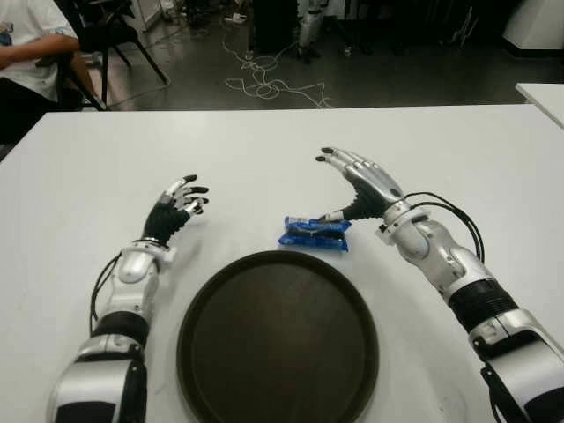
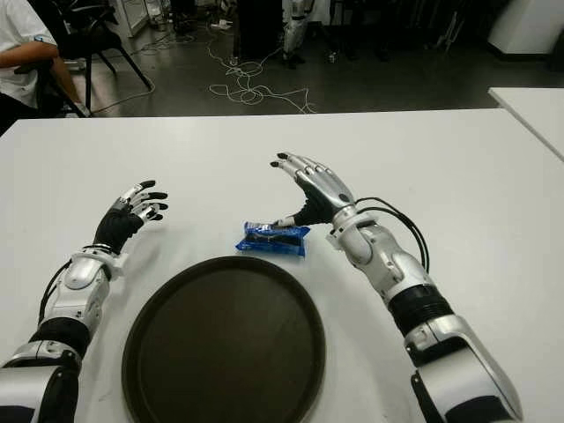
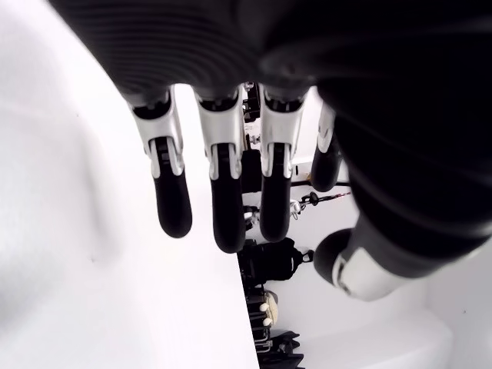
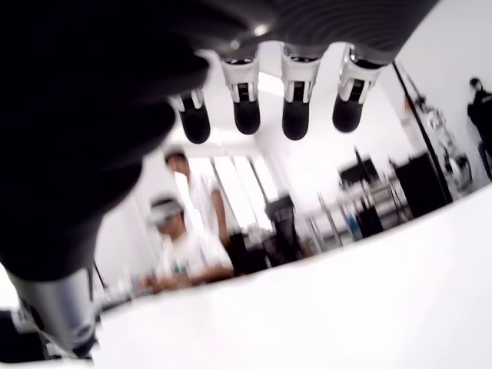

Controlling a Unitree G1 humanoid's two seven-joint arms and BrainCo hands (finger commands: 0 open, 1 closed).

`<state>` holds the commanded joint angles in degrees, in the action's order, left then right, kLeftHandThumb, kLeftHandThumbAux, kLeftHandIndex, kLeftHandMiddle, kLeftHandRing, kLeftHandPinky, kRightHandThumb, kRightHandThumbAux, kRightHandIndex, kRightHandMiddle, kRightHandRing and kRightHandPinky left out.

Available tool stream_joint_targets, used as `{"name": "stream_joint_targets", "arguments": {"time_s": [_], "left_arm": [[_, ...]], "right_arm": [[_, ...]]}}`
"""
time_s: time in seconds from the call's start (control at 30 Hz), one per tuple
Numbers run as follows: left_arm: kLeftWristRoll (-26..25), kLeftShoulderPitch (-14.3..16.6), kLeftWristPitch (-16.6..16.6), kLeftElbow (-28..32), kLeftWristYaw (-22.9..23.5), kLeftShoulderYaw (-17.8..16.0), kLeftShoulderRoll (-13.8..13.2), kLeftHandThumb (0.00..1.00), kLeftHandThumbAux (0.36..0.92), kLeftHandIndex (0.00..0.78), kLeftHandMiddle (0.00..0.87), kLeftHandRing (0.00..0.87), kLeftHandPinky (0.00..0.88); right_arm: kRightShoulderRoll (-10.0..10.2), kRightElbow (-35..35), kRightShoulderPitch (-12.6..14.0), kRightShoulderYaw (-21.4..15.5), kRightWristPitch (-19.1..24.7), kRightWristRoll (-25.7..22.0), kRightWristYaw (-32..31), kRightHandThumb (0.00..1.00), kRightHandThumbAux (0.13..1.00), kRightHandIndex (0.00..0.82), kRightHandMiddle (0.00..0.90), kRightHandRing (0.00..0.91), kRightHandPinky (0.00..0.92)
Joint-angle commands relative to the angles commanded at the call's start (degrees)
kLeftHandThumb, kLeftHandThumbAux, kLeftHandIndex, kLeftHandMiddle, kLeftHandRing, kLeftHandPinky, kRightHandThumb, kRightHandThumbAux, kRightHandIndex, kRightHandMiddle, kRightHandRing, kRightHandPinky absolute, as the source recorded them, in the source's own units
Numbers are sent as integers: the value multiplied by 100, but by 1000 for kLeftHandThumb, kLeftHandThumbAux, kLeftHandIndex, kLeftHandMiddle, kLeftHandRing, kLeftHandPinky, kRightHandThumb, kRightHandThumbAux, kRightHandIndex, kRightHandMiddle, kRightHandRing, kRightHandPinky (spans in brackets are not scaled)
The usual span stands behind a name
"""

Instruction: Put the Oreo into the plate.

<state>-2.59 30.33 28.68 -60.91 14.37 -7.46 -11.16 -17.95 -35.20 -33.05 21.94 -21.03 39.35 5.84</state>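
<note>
Just Oreo point(image 1: 315, 233) beside plate point(image 1: 204, 308) rim

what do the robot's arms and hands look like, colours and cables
Both arms are silver-grey shells with black ribbed bands. The left hand and right hand have black palms and silver fingers tipped in black rubber. Loose black cables loop beside each wrist.

Oreo point(image 1: 315, 233) – glossy blue plastic wrapper | plate point(image 1: 278, 339) – dark matt | table point(image 1: 264, 150) – smooth white

Blue Oreo pack point(image 1: 315, 233) lying flat on table, just beyond dark round plate point(image 1: 278, 339), seemingly unopened
</note>
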Motion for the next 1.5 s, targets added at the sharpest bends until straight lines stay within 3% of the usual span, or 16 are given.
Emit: {"name": "stream_joint_targets", "arguments": {"time_s": [0.73, 1.5], "left_arm": [[113, 11, 188, -106, -130, 50, 4, 342, 691, 163, 288, 292, 307], [111, 55, 275, -198, -153, 29, 21, 321, 660, 165, 299, 305, 307]], "right_arm": [[123, 622, 179, 559, 1025, 308, -627, 0, 733, 77, 97, 91, 70], [339, 1108, 390, 676, 2028, 476, -610, 0, 755, 95, 128, 126, 95]]}}
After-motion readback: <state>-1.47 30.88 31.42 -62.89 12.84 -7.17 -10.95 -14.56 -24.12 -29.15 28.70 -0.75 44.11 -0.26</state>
